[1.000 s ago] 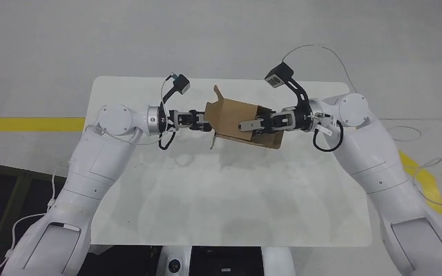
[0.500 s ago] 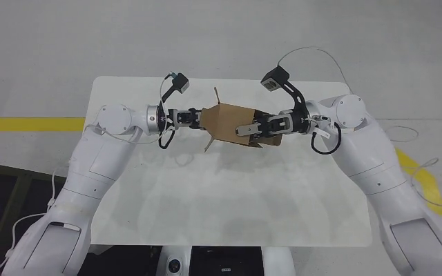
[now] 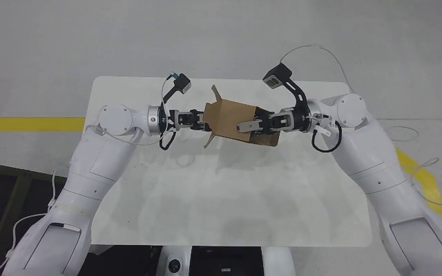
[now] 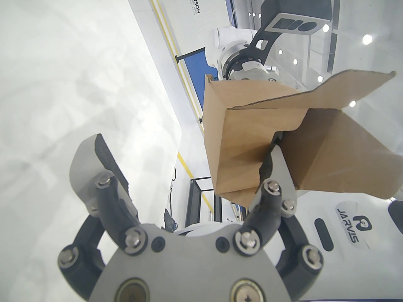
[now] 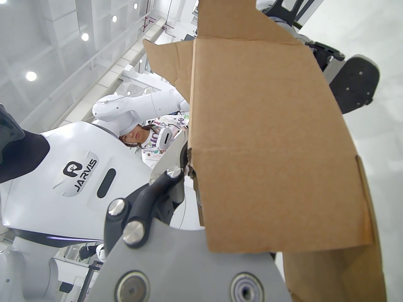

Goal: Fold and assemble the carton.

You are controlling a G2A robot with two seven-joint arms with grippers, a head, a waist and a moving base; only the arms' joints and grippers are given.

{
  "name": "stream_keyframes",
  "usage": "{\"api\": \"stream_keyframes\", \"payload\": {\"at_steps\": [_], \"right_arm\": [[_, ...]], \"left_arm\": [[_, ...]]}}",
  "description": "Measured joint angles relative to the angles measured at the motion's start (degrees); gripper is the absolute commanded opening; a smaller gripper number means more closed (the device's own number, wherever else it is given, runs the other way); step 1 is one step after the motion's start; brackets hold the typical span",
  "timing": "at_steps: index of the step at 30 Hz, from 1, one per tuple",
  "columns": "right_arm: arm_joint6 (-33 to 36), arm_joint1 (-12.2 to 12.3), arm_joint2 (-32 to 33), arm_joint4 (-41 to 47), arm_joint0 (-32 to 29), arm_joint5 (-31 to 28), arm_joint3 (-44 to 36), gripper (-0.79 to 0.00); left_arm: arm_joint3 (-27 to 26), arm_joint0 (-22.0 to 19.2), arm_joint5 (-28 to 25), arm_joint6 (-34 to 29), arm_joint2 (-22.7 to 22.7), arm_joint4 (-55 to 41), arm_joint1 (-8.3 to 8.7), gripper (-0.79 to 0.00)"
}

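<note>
The left gripper (image 4: 185,146) is held wide open at the nearer end of the carton (image 4: 239,133): one of its fingers (image 4: 277,171) is set against the edge of an end panel, while the other is kept well apart from the cardboard, so nothing is clamped. The carton lies directly ahead of this gripper, is carried above the far half of the table (image 3: 207,207), and its long axis is laid from arm to arm. A loose flap (image 4: 349,86) is left standing out at this end. At the farther end, the right gripper (image 3: 243,127) is closed on the carton wall; one finger is seen pressed to the cardboard and its opposite is hidden behind it, so the grip is inferred from the carton being borne aloft. The coming fold is judged to fall to the left arm, which is nearer the open flaps. Against the frame one second earlier, the carton is displaced slightly toward the left arm; the arrangement of the arms is otherwise unchanged.
</note>
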Motion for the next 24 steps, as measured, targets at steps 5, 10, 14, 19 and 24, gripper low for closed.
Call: {"api": "stream_keyframes", "payload": {"at_steps": [5,10,14,19,24], "right_arm": [[-0.17,0.05,0.44,0.19,-0.17,-0.16,0.37,-0.785],[-1.0,0.19,1.7,1.05,-0.52,-0.99,2.3,-0.785],[-1.74,0.35,2.97,1.32,-0.66,-1.73,4.09,-0.785],[-2.45,0.33,4.17,2.14,-0.71,-2.44,6.66,-0.785],[-2.83,-0.04,4.21,1.76,-0.1,-2.78,9.09,-0.785]], "left_arm": [[0.14,0.02,-0.03,-0.01,-0.33,0.09,0.08,0.0],[0.6,0.42,-0.37,-0.01,-1.35,0.47,0.38,0.0],[0.38,1.11,-0.72,-0.02,-2.47,1.14,0.77,0.0],[-1.19,2.64,-0.53,-0.31,-3.14,1.65,1.15,0.0],[-2.85,3.4,0.01,-0.38,-2.54,1.91,1.15,0.0]]}}
